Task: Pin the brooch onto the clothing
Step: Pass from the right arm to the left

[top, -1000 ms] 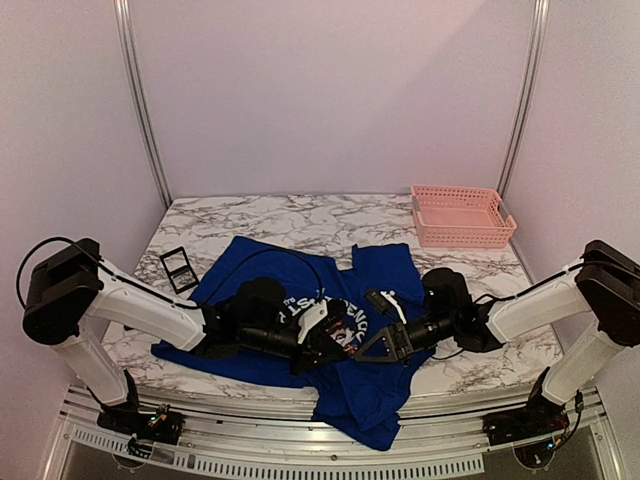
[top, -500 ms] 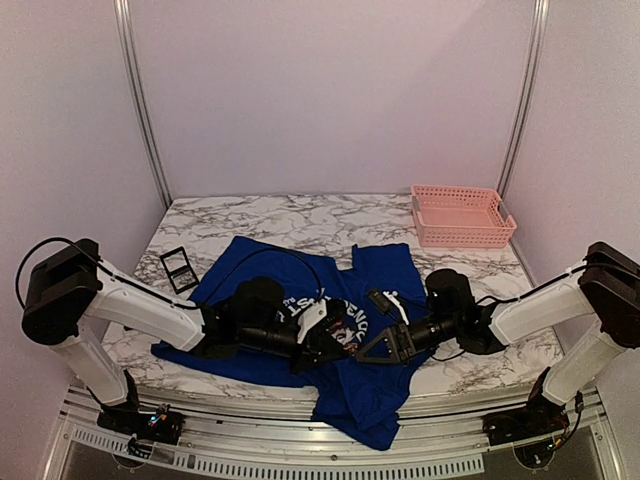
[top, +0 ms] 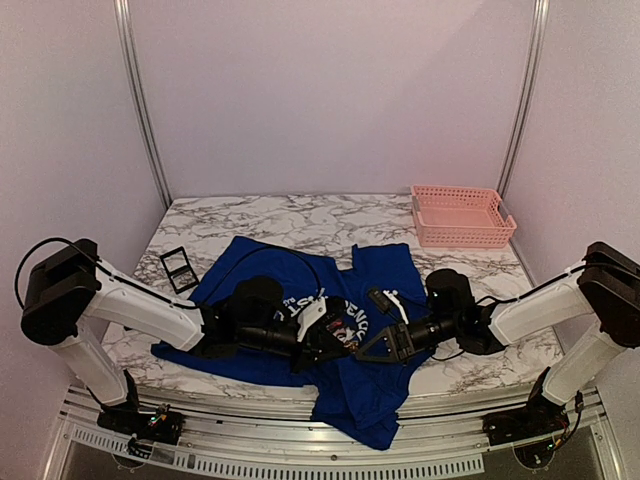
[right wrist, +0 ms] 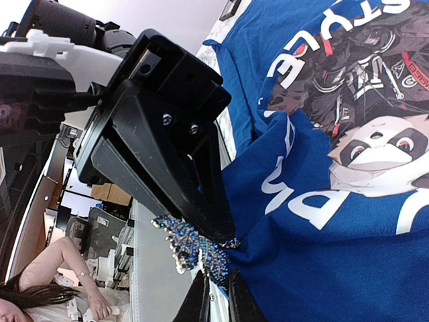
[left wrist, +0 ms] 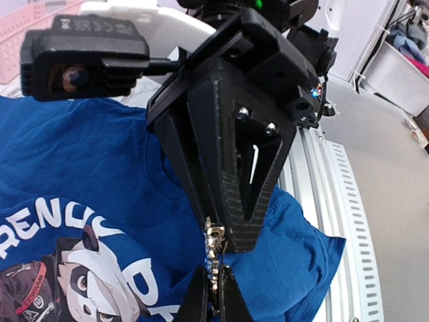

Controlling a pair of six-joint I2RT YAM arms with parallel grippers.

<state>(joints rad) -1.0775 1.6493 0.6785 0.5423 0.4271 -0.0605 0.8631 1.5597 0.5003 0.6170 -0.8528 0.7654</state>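
1. Position. My left gripper (left wrist: 213, 303) and right gripper (right wrist: 216, 296) meet tip to tip over the royal-blue short-sleeved fabric T-shirt (top: 372, 402). The shirt lies spread on the white marble-patterned table (top: 300, 214).

2. Work piece. The small brooch (right wrist: 190, 248), studded with blue and clear stones, sits between the two sets of tips. It is at a raised fold of shirt just beside the lower edge of the round chest print (right wrist: 362, 127), with its white lettering and panda-like face.

3. Jaw state. The left fingers are pressed together, with the lower end of the brooch running between them. The right fingers are close together at the same spot, but I cannot tell whether they clamp the brooch or only touch it. Whether the pin has entered the cloth is hidden.

4. Hazards, as judged from this pose:
- Slip. The hold is on an edge of a knobbly part, so a sideways pull could twist it free.
- Fold collapse. If the fold drops, the pin meets flat cloth and skids.
- Double layer. A deep push could catch the back of the shirt as well.
- Contact. The fingers stand very near each other, so a small misalignment makes them collide.
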